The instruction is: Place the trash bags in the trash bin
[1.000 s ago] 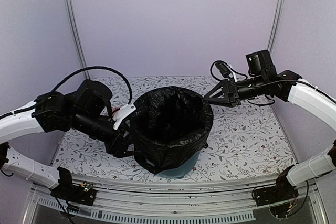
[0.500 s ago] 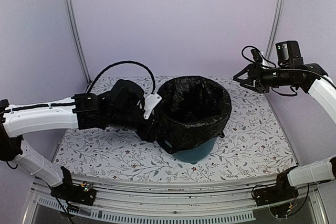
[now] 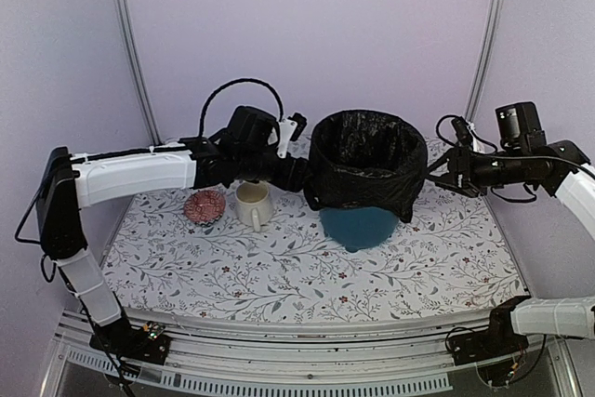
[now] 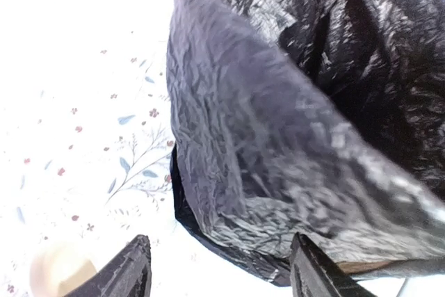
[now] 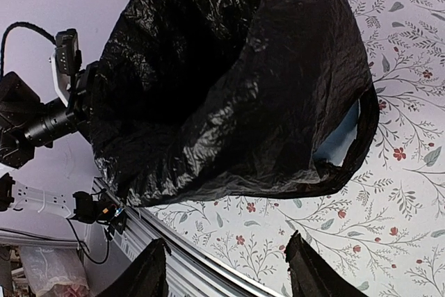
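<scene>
Teal-blue round plastic bucket point(image 3: 361, 228) stands upright on the white, leaf-and-flower-printed worktop point(image 3: 279, 271), right of centre. Thin, glossy, crinkly black plastic bag point(image 3: 363, 160) sits in it, mouth open upward. Its edge is folded out over the rim and hangs down the outside, so only the bucket's lower wall shows below the hem. Left hand point(image 3: 297, 174) lies level at the bag's left flank; contact cannot be confirmed from above. Left wrist view: fingers point(image 4: 132, 273) spread wide, not closed on the bag, wrinkled plastic just ahead of them. Right hand point(image 3: 442, 171) points at the bag's right flank, near it. Right wrist view: its fingers point(image 5: 297, 269) likewise spread, gripping nothing, the bag ahead with a sliver of pale-blue bucket wall under the hem. Cream mug point(image 3: 251, 204) stands left of the bucket, apart from it. Small round pink-red object point(image 3: 204, 206) sits just beside the mug on its left; kind not discernible.
</scene>
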### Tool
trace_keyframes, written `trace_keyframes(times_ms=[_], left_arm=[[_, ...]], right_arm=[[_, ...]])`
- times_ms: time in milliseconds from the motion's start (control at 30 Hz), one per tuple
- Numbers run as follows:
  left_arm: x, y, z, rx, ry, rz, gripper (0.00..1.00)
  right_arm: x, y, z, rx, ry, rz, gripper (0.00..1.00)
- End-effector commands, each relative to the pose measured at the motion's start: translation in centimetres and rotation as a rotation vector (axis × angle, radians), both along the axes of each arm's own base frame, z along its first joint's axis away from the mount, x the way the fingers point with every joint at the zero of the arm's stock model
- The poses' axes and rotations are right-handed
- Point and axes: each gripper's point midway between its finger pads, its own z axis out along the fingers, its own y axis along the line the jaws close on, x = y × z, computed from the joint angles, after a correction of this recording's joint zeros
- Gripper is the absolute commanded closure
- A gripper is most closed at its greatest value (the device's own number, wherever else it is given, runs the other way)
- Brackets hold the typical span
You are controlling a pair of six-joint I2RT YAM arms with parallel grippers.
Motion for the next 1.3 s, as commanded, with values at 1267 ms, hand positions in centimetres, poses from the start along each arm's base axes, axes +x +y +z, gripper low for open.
trace_keyframes(times_ms=[1267], left_arm=[[-5.3,9.9,7.4,-0.145,-0.142,0.157,0.3]], right_arm=[[7.7,5.4,-6.4,-0.02,-0.011,0.098,0.56]])
